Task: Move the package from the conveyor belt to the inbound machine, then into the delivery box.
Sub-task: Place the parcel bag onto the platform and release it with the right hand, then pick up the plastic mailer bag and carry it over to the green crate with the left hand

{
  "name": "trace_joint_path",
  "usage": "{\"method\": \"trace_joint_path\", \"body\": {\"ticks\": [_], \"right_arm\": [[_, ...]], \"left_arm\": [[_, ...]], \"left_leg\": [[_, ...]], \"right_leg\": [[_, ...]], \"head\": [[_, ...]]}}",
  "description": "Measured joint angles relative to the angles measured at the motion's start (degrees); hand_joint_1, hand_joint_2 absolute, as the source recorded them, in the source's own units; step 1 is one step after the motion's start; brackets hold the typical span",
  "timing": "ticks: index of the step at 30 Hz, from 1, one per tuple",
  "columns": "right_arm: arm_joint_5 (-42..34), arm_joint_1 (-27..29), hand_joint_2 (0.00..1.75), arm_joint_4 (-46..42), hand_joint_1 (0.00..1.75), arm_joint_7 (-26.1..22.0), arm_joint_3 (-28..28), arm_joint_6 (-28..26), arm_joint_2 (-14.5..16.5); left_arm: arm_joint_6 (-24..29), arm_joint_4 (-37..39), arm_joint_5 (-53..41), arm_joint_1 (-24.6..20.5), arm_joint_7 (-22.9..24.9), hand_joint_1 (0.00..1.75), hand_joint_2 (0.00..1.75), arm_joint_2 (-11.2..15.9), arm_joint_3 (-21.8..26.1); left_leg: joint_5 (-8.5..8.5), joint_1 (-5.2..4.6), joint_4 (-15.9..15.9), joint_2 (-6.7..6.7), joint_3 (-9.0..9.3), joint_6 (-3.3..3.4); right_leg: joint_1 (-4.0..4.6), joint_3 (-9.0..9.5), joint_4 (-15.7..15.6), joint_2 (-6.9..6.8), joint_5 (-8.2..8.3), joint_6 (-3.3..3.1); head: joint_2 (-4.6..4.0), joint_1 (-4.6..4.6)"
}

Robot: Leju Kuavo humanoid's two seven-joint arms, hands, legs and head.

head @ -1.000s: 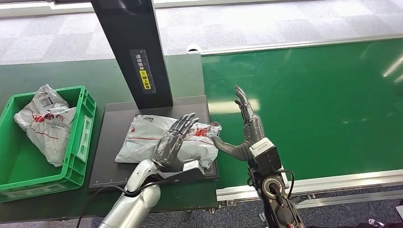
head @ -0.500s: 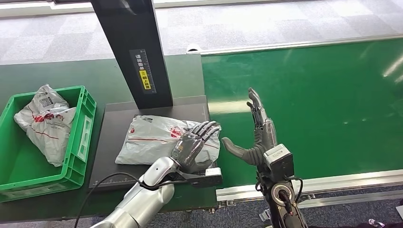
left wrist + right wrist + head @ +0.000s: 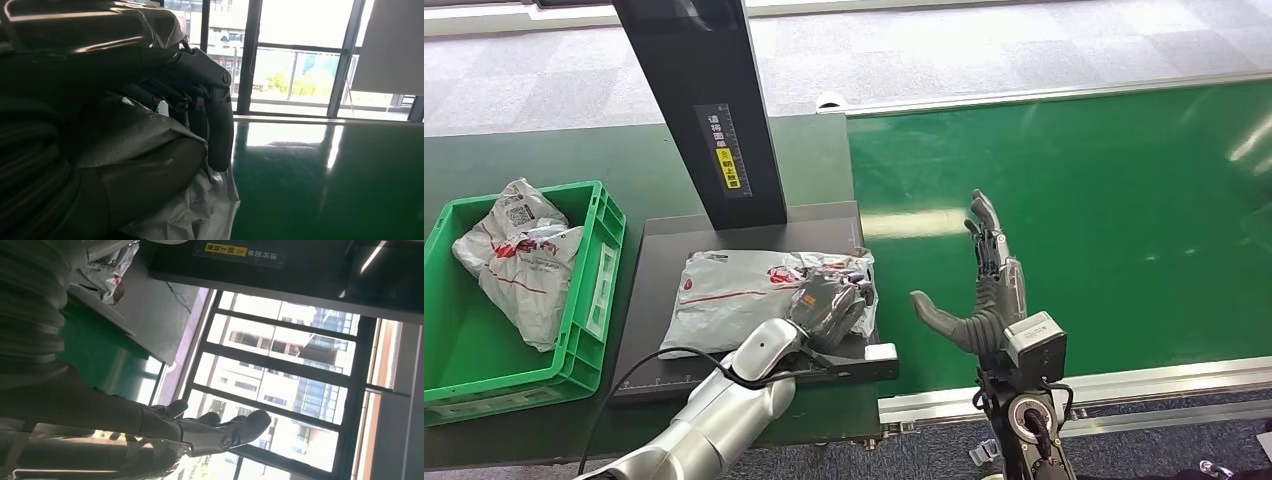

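We see the package [image 3: 744, 290] lying on the machine's dark plate [image 3: 659, 255], below the black post [image 3: 704, 100]. Our left hand [image 3: 829, 305] grasps its 3 o'clock end. Our right hand [image 3: 984, 290] hangs released over the belt [image 3: 1074, 200]. The green box [image 3: 584, 300] sits at 9 o'clock.

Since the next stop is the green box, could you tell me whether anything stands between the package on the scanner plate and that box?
Nothing visible does. The package lies on the black plate, gripped at its right end by the left robot hand. The green box sits directly left of the plate; one package already lies inside.
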Motion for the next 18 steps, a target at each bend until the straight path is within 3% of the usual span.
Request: {"method": "trace_joint_path", "body": {"ticks": [9,18], "right_arm": [[0.12,3.13,1.75,-2.67,0.00,-0.69,-1.77,-0.42,0.00],[0.21,4.92,1.75,-3.89,0.00,-0.78,-2.66,-2.31,-0.39]], "left_arm": [[4.98,-5.23,2.55,0.10,-0.55,1.75,1.75,2.08,1.80],[7.42,-27.22,5.40,3.09,-1.09,1.75,1.75,5.74,4.70]], "left_leg": [[0.00,0.00,0.00,0.00,-0.02,0.00],[0.00,0.00,-0.01,0.00,-0.04,0.00]], "right_leg": [[0.00,0.00,0.00,0.00,0.00,0.00],[0.00,-0.01,0.00,0.00,-0.01,0.00]], "head": [[0.00,0.01],[0.00,0.01]]}}
